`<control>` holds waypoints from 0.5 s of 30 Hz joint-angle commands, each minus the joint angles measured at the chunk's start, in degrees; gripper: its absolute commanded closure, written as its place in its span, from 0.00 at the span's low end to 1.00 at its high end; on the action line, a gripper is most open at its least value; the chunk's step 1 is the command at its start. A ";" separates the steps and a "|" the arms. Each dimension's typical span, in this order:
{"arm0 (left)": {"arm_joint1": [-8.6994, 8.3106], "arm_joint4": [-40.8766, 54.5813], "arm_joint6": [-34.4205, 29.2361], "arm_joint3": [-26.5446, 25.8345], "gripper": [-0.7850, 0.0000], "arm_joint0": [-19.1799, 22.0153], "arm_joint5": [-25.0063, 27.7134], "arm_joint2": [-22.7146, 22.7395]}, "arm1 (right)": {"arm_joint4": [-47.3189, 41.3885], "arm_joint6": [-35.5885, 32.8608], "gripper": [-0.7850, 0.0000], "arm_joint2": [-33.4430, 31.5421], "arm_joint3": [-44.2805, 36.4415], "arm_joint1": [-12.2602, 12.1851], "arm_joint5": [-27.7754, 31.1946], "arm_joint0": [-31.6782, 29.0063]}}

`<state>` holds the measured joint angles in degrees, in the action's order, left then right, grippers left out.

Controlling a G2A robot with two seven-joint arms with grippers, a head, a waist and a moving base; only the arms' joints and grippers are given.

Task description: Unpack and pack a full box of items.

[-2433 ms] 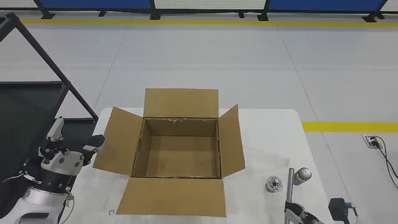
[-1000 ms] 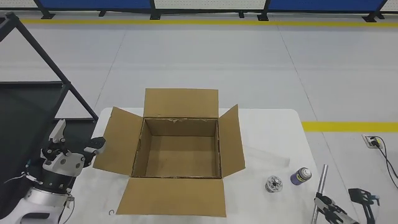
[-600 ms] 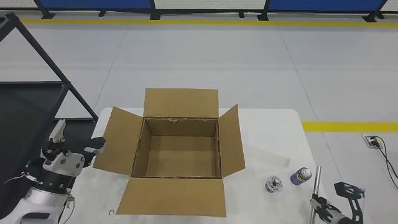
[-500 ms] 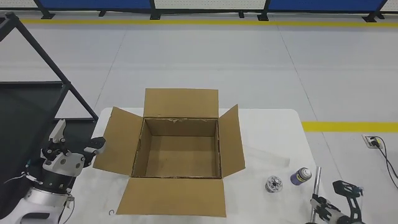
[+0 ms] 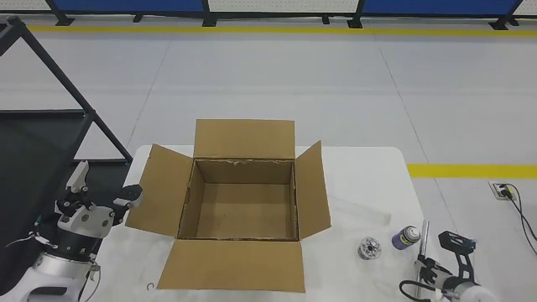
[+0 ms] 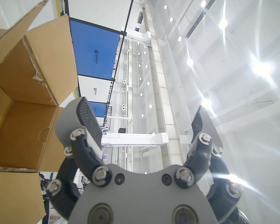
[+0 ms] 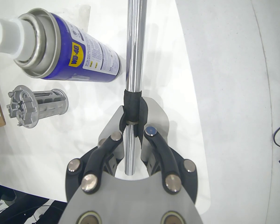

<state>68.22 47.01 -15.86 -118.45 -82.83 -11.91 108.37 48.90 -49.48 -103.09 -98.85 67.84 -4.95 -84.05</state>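
moved: steel rod (image 5: 423,239) swung back in beside spray can (image 5: 407,236) | top: cardboard box (image 5: 243,210) well left of it | left wrist: left gripper (image 6: 144,117) wide open near box | right wrist: right gripper (image 7: 132,115) clamped on rod's end, rod pointing straight out

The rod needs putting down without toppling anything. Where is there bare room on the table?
Bare table lies between the box's right flap and the far right corner, beyond the spray can. The box floor is bare too. It is crowded at the near right: spray can, ribbed metal part and the rod in the right gripper sit close together.
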 commanded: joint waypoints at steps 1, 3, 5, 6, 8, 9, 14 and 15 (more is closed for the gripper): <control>0.00 0.00 0.00 0.00 0.00 0.00 0.00 0.00 | 0.22 -0.37 1.00 0.20 0.24 -0.08 -0.39 0.37; 0.00 0.00 0.00 0.00 0.00 0.00 0.00 0.00 | 0.42 -0.63 1.00 0.36 0.40 -0.18 -0.53 0.59; 0.00 0.00 0.00 0.00 0.00 0.00 0.00 0.00 | 0.68 -0.93 1.00 0.47 0.47 -0.26 -0.62 0.66; 0.00 0.00 0.00 0.00 0.00 0.00 0.00 0.00 | 0.88 -1.07 1.00 0.55 0.49 -0.30 -0.81 0.74; 0.00 0.00 0.00 0.00 0.00 0.00 0.00 0.00 | 1.39 -1.27 0.99 0.86 0.59 -0.37 -1.16 0.89; 0.00 0.00 0.00 0.00 0.00 0.00 0.00 0.00 | 1.58 -1.59 0.96 1.06 0.70 -0.41 -1.16 0.95; 0.00 0.00 0.00 0.00 0.00 0.00 0.00 0.00 | 2.28 -2.75 0.88 1.68 1.49 -0.65 -1.30 1.70; 0.00 0.00 0.00 0.00 0.00 0.00 0.00 0.00 | 2.28 -2.83 0.78 1.74 1.59 -0.68 -1.31 1.83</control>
<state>68.22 47.01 -15.86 -118.45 -82.83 -11.91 108.37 51.18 -52.24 -101.42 -97.37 67.19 -6.25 -82.34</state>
